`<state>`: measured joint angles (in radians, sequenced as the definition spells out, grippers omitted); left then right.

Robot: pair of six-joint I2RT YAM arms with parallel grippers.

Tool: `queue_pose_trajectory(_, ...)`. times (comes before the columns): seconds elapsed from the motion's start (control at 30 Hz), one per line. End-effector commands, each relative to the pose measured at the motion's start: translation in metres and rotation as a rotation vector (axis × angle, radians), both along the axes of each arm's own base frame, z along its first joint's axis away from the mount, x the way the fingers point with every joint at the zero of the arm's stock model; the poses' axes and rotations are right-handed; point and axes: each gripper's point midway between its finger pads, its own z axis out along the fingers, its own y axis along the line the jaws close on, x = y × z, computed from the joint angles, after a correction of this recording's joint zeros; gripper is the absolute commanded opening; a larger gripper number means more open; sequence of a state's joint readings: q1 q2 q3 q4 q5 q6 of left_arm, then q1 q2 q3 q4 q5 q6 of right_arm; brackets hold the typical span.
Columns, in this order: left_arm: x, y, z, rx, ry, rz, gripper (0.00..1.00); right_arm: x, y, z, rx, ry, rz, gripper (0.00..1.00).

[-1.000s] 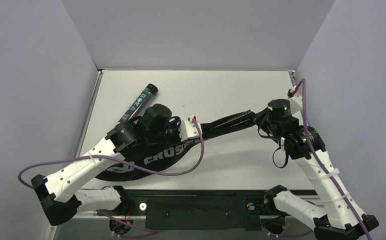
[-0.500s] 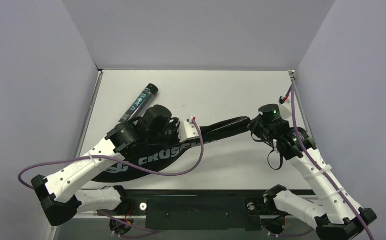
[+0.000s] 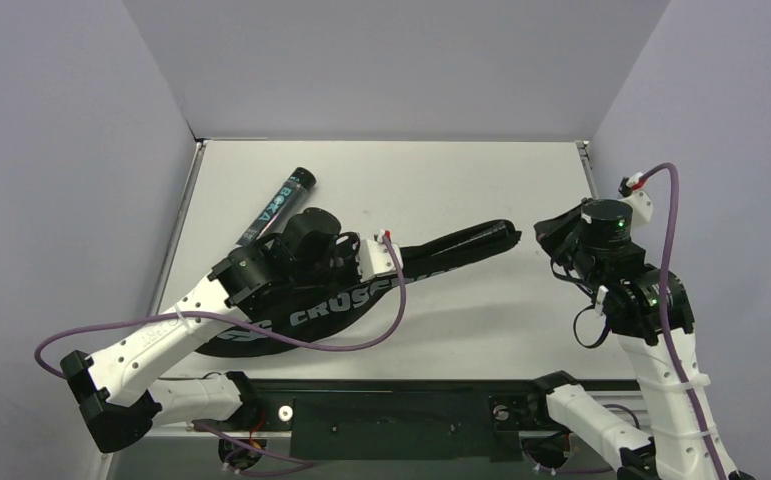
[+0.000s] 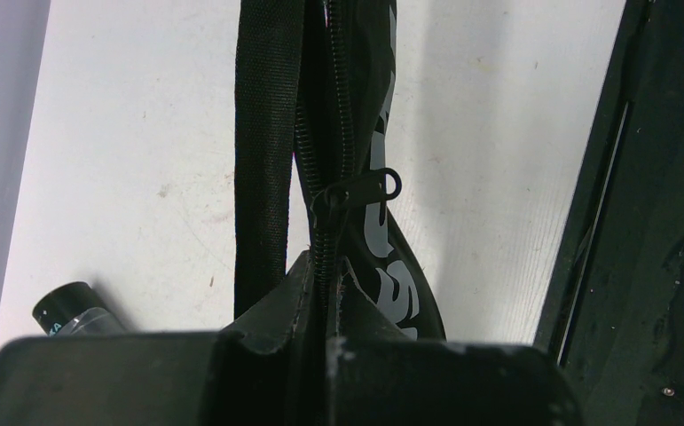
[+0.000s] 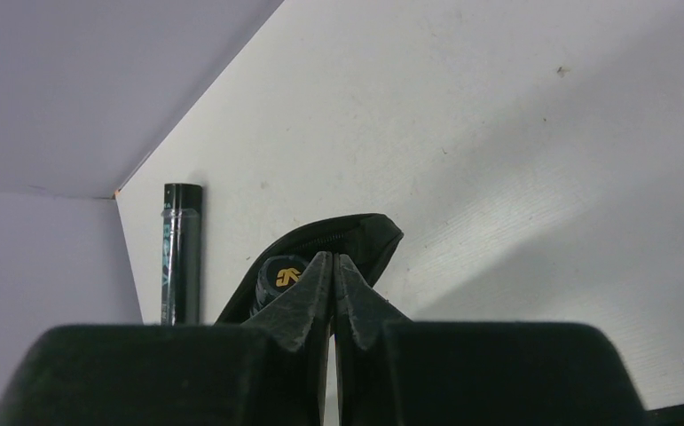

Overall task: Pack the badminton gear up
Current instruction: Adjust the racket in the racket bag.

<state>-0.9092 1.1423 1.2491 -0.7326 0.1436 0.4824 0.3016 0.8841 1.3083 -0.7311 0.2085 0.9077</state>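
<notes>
Showing a racket handle point(image 5: 279, 276) inside the open narrow end of the bag point(image 3: 341, 305) on the table point(image 3: 461, 170) | pinching its zipper edge with left gripper point(image 4: 326, 271) | hovering right gripper point(image 5: 332, 259) closed, empty, near that end | resting tube point(image 3: 278, 205) beside bag

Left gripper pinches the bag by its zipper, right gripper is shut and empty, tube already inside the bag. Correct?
No. The tube is not inside; the top view shows it lying on the table beside the bag. The rest holds.
</notes>
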Motion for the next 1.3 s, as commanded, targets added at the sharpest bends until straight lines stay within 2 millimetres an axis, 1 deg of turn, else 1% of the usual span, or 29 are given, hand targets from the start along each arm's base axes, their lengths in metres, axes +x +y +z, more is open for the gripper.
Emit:
queue_pose_trajectory(0.0, 0.003, -0.011, 0.041, -0.133, -0.085, -0.013, 0.0, 0.0, 0.013, -0.001, 0.018, 0.01, 0.058, 0.0)
queue_pose_trajectory(0.17, 0.004, -0.012, 0.042, -0.138, -0.085, -0.015, 0.0, 0.005, 0.027, -0.012, 0.005, 0.025, 0.09, 0.0)
queue_pose_trajectory(0.43, 0.003, -0.011, 0.044, -0.138, -0.085, -0.015, 0.0, 0.017, 0.042, -0.017, -0.02, 0.03, 0.118, 0.0)
queue_pose_trajectory(0.47, 0.003, -0.011, 0.044, -0.138, -0.085, -0.015, 0.0, 0.017, 0.045, -0.017, -0.017, 0.027, 0.127, 0.0)
queue_pose_trajectory(0.57, 0.004, -0.011, 0.044, -0.137, -0.088, -0.014, 0.0, 0.016, 0.058, -0.026, -0.007, 0.045, 0.157, 0.0)
queue_pose_trajectory(0.73, 0.005, -0.012, 0.044, -0.141, -0.089, -0.015, 0.0, 0.009, 0.076, -0.054, 0.024, 0.09, 0.189, 0.0)
queue_pose_trajectory(0.83, 0.005, -0.012, 0.043, -0.141, -0.088, -0.015, 0.0, 0.001, 0.089, -0.068, 0.041, 0.118, 0.215, 0.0)
queue_pose_trajectory(0.97, 0.005, -0.012, 0.042, -0.139, -0.085, -0.013, 0.0, -0.012, 0.096, -0.099, 0.052, 0.187, 0.23, 0.0)
queue_pose_trajectory(1.0, 0.005, -0.012, 0.042, -0.14, -0.086, -0.013, 0.0, -0.015, 0.095, -0.11, 0.05, 0.212, 0.225, 0.0)
queue_pose_trajectory(1.03, 0.005, -0.012, 0.042, -0.141, -0.086, -0.012, 0.0, -0.018, 0.095, -0.116, 0.05, 0.224, 0.226, 0.0)
queue_pose_trajectory(1.07, 0.005, -0.012, 0.041, -0.14, -0.085, -0.012, 0.0, -0.021, 0.093, -0.127, 0.047, 0.245, 0.221, 0.0)
queue_pose_trajectory(1.1, 0.005, -0.011, 0.042, -0.141, -0.085, -0.01, 0.0, -0.023, 0.093, -0.131, 0.047, 0.253, 0.221, 0.0)
queue_pose_trajectory(1.17, 0.005, -0.011, 0.042, -0.142, -0.083, -0.008, 0.0, -0.03, 0.087, -0.15, 0.031, 0.289, 0.211, 0.0)
queue_pose_trajectory(1.2, 0.005, -0.011, 0.042, -0.141, -0.083, -0.007, 0.0, -0.032, 0.086, -0.152, 0.037, 0.287, 0.206, 0.0)
queue_pose_trajectory(1.23, 0.005, -0.011, 0.042, -0.142, -0.082, -0.007, 0.0, -0.034, 0.083, -0.16, 0.028, 0.299, 0.198, 0.0)
queue_pose_trajectory(1.27, 0.005, -0.011, 0.042, -0.142, -0.081, -0.007, 0.0, -0.036, 0.081, -0.161, 0.029, 0.297, 0.194, 0.0)
